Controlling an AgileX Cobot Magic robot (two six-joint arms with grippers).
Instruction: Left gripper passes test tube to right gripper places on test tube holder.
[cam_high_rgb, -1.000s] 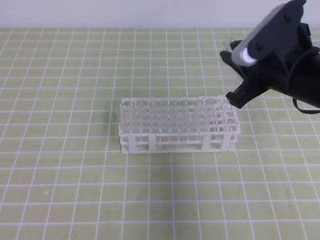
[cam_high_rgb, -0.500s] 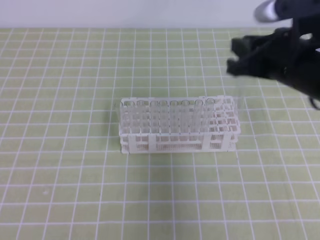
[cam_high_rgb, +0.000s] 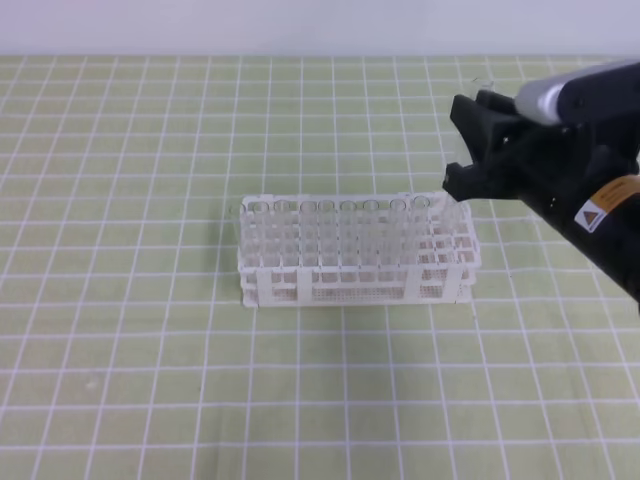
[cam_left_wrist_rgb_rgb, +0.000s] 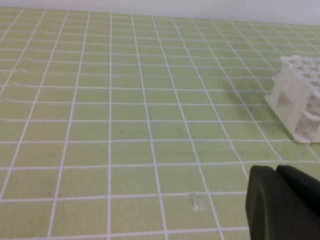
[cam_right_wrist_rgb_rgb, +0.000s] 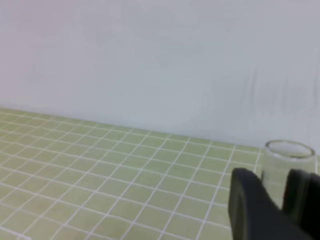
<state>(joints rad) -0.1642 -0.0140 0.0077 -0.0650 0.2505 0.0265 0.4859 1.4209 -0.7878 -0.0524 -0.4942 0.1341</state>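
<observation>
Gripping slender clear test tube

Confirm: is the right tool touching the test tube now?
Touching. The right wrist view shows the test tube sitting between the right tool fingers, pressed against both, open rim above them.

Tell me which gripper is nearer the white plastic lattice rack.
Right. The right gripper hangs just above the white plastic lattice rack's right end, shut on a clear tube. The left gripper sits off the rack's end, outside the overhead view.

Lab bench, white test tube holder (clear tubes), green grid mat
</observation>
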